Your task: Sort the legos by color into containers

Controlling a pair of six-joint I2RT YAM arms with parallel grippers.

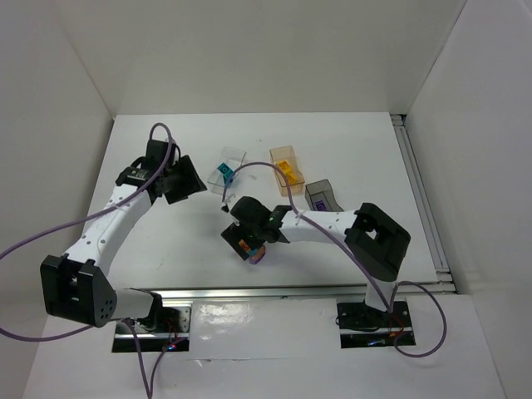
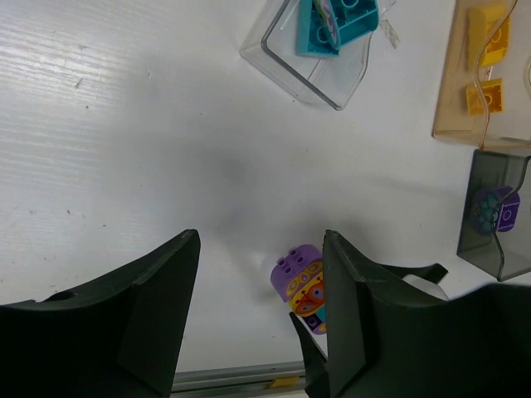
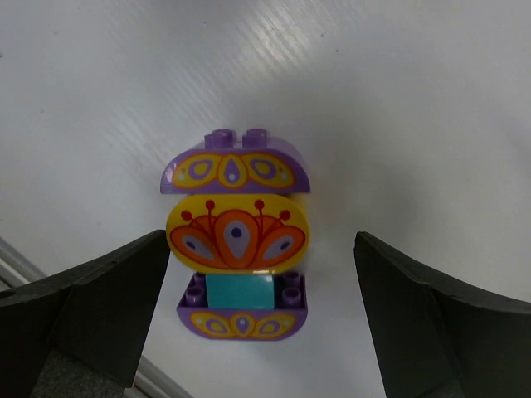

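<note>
Low in the overhead view, the right end effector (image 1: pixel 249 246) hangs spread over a purple brick (image 1: pixel 258 258) on the desk (image 1: pixel 191 249), apart from the dark grey box (image 1: pixel 320 193). From the left wrist, the left end effector (image 2: pixel 261 240) gapes empty, teal bricks (image 2: pixel 344 21) in the clear tray (image 2: pixel 286 75). From the right wrist, the brick (image 3: pixel 236 170), rounded with a yellow-orange print and teal block, lies untouched between the fingers (image 3: pixel 99 307); grasping seems next: descend, pinch, carry to that box.
</note>
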